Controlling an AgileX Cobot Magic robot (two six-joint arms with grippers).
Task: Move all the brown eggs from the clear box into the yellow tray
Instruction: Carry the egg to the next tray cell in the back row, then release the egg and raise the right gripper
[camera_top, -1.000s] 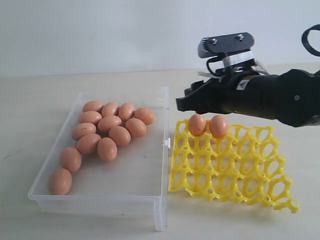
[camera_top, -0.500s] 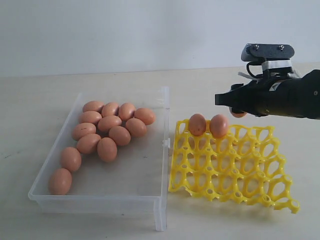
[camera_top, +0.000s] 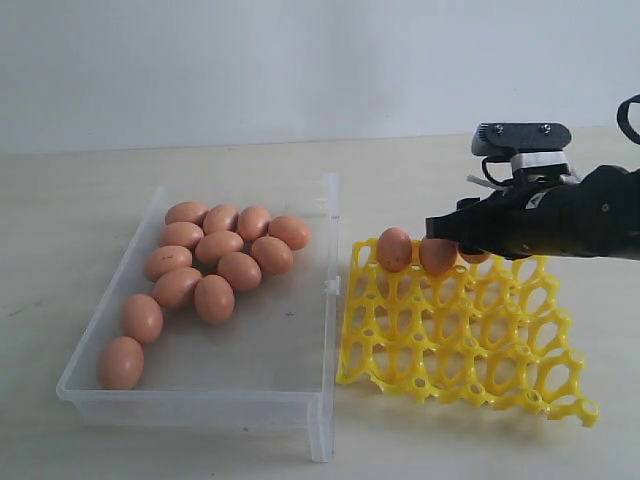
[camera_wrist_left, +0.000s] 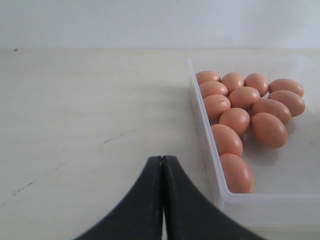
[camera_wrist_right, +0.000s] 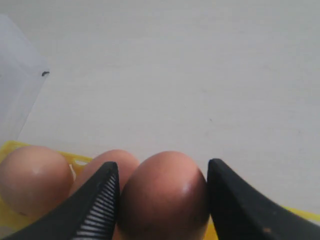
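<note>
My right gripper (camera_top: 450, 230) is shut on a brown egg (camera_wrist_right: 162, 195), which hangs low over the back row of the yellow tray (camera_top: 480, 340), beside two brown eggs (camera_top: 394, 249) (camera_top: 437, 256) seated in that row. In the exterior view the held egg (camera_top: 476, 257) peeks out under the black fingers. Several brown eggs (camera_top: 215, 262) lie clustered in the clear box (camera_top: 330, 300) to the left of the tray. My left gripper (camera_wrist_left: 163, 159) is shut and empty over bare table beside the box wall (camera_wrist_left: 202, 135); it is out of the exterior view.
The box and the tray stand side by side on a pale tabletop, with a small latch (camera_top: 327, 286) between them. The front rows of the tray hold nothing. A plain white wall stands behind the table.
My right gripper has carried the egg to the right, along the tray, and then come down to the tray's back row. The left gripper has stayed shut and still.
</note>
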